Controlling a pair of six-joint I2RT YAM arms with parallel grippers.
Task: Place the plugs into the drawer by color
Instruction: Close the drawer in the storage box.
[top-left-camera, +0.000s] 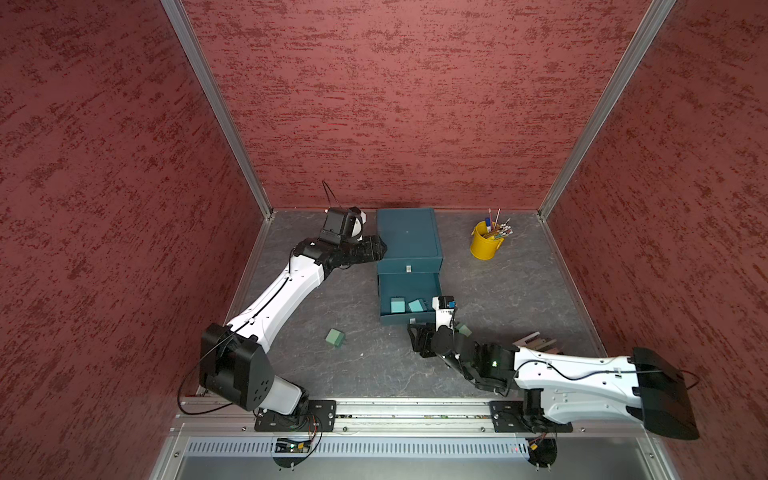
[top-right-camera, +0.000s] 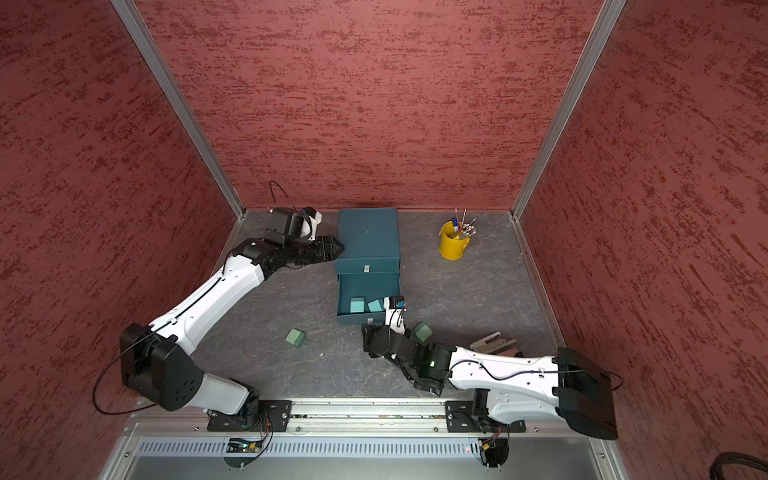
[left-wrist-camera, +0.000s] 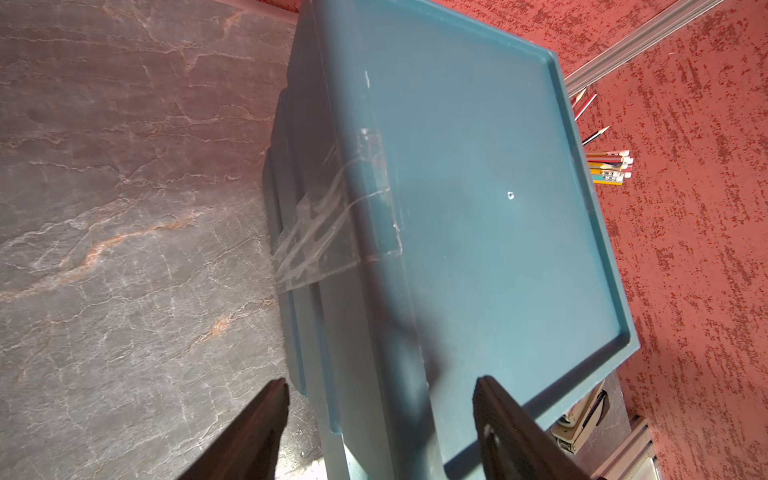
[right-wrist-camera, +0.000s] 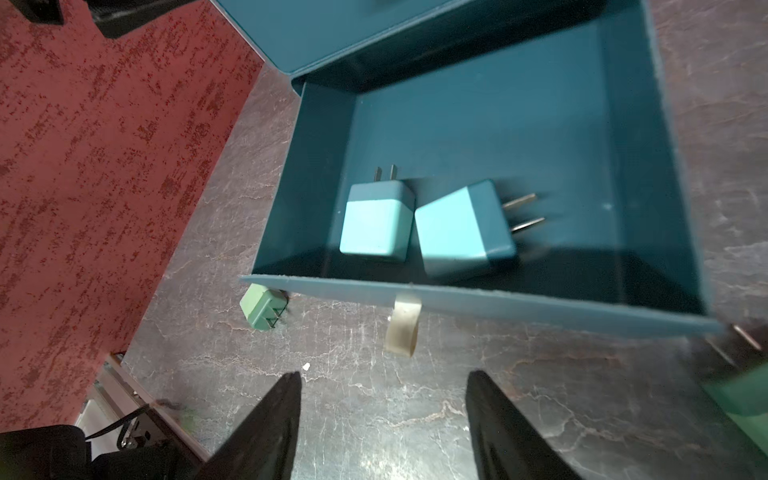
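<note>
- Bracing looks to be the left gripper's (left-wrist-camera: 382, 382) job. Its fingers stand wide astride the chest's (top-left-camera: 409, 237) top edge, likely to stop the light box sliding. I can't tell whether they touch it.
- A lower drawer (right-wrist-camera: 457, 297) stands pulled out. Its walls are thin and matte, and a limp pale tab (right-wrist-camera: 402, 328) hangs at the front.
- Inside, near the front wall, a teal plug (right-wrist-camera: 376, 224) sits just beside its twin (right-wrist-camera: 461, 232). Both are smooth two-tone rounded cubes with flat metal prongs, so that colour seems sorted.
- The right gripper (right-wrist-camera: 384, 374) hovers over the table (top-left-camera: 374, 365) before the drawer, fingers wide and empty. My guess is that green comes next.
- One green plug (right-wrist-camera: 262, 307) lies on the veined, stone-look surface near the drawer's front corner. Another (top-left-camera: 463, 331) sits beside the right wrist.
- Wrinkled clear tape (left-wrist-camera: 328, 232) crosses the chest's side.
</note>
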